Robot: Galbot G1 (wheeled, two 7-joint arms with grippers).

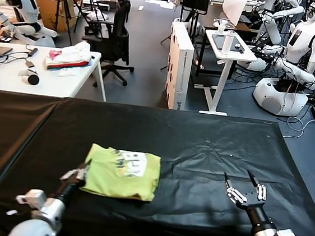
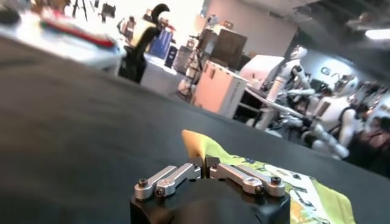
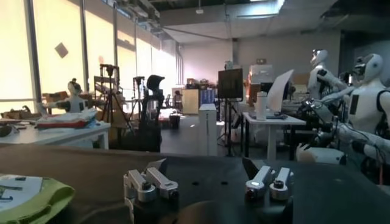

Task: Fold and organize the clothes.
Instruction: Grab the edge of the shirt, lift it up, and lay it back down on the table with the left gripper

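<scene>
Although already folded into a compact rectangle, lime-yellow T-shirt [image 1: 122,174] not yet put away: lying on the black counter [image 1: 200,145], left of centre and toward the near edge, white printed panel up, layers stacked along the near side. Looks well along, judging by the shape; probably one more fold or a carry to a resting place left. At the shirt's left edge, left gripper [image 1: 78,174] low on the counter, jaws pressed together and pinching that edge; wrist view confirms a peak of yellow fabric caught between the tips. Off to the right, well apart from the shirt, right gripper [image 1: 244,189] hovering just above bare cloth, jaws spread wide and empty, seemingly waiting. Beyond the counter at far left, a white table [image 1: 54,82] with a white, pink and red cloth pile [image 1: 68,58], no part of the job.
</scene>
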